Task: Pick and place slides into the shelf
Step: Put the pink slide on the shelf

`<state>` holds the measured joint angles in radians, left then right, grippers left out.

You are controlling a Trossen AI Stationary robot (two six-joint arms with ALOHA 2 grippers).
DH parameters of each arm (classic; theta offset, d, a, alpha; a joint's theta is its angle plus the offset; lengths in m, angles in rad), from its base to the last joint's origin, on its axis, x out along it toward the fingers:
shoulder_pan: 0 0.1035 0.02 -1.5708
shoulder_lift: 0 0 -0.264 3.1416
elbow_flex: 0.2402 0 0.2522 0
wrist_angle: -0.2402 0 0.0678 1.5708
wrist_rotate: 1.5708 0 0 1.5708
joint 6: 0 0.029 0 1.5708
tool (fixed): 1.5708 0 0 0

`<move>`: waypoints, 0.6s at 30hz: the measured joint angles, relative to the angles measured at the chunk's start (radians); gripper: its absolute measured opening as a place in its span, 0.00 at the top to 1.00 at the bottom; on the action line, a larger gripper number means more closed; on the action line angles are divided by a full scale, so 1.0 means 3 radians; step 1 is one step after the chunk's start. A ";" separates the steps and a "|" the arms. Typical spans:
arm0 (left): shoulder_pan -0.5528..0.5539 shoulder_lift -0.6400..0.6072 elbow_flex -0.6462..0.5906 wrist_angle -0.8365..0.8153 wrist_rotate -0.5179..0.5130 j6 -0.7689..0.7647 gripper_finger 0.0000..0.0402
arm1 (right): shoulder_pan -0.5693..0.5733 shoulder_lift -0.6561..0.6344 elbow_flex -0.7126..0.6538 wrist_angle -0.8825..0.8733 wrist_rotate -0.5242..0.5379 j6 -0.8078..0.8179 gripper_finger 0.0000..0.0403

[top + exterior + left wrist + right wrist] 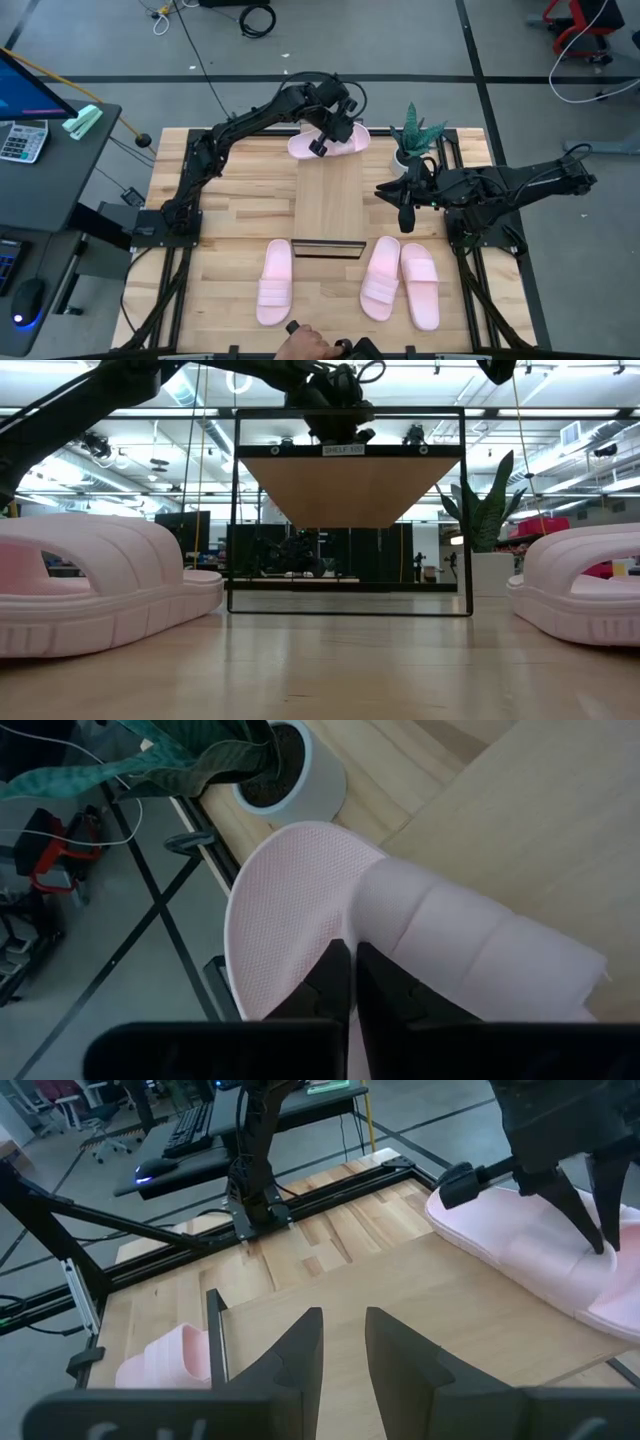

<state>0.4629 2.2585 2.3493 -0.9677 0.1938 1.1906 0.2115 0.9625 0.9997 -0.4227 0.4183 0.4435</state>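
Observation:
One pale pink slide (345,145) lies crosswise on the far end of the light-wood shelf (330,205), one end overhanging toward the potted plant. My left gripper (322,140) is shut on it from above. Three more slides (275,282) (381,278) (421,286) lie sole-down on the tabletop near the shelf's near end. My right gripper (405,205) is open and hovers right of the shelf beside the plant, touching nothing. The low view shows the shelf (350,485) from below, with a slide at each side (90,585) (585,585). My left gripper pinches the slide at the edge of its wide strap (385,910), where strap meets the textured footbed (290,910). One finger (325,982) sits on the footbed side, the other (395,995) on the strap side. The fingers come from above, pointing down. The slide lies on the shelf board (400,1300).
A potted plant (415,140) stands on the table's far right, close to the overhanging slide end and my right arm. A person's hand (305,345) shows at the table's near edge. The middle and near stretch of the shelf board is bare wood.

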 joint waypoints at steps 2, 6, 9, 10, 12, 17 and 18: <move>-0.0001 0.0019 0.0001 0.0018 0.0008 -0.0002 0.96 | 0.0000 0.0001 0.0000 0.0000 0.0000 0.0000 0.79; 0.0003 0.0027 0.0000 0.0029 0.0010 -0.0003 0.95 | 0.0000 0.0000 0.0000 -0.0004 0.0000 0.0005 0.79; 0.0010 0.0027 0.0000 0.0056 0.0012 -0.0004 0.97 | 0.0000 0.0000 0.0000 -0.0010 0.0000 0.0005 0.79; 0.0017 0.0027 0.0000 0.0057 0.0014 -0.0010 0.97 | 0.0000 -0.0001 0.0000 -0.0010 0.0000 0.0005 0.79; 0.0027 0.0027 -0.0001 0.0058 0.0017 -0.0086 0.95 | 0.0000 0.0001 0.0000 -0.0011 0.0000 0.0005 0.79; 0.0061 0.0027 -0.0001 0.0082 0.0012 -0.0219 0.88 | 0.0000 -0.0001 0.0000 -0.0011 0.0000 0.0005 0.79; 0.0061 0.0027 -0.0001 0.0086 0.0013 -0.0240 0.87 | 0.0000 0.0000 0.0000 -0.0011 0.0000 0.0005 0.79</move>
<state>0.4813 2.2665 2.3489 -0.9419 0.1978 1.1185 0.2115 0.9625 0.9997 -0.4259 0.4183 0.4450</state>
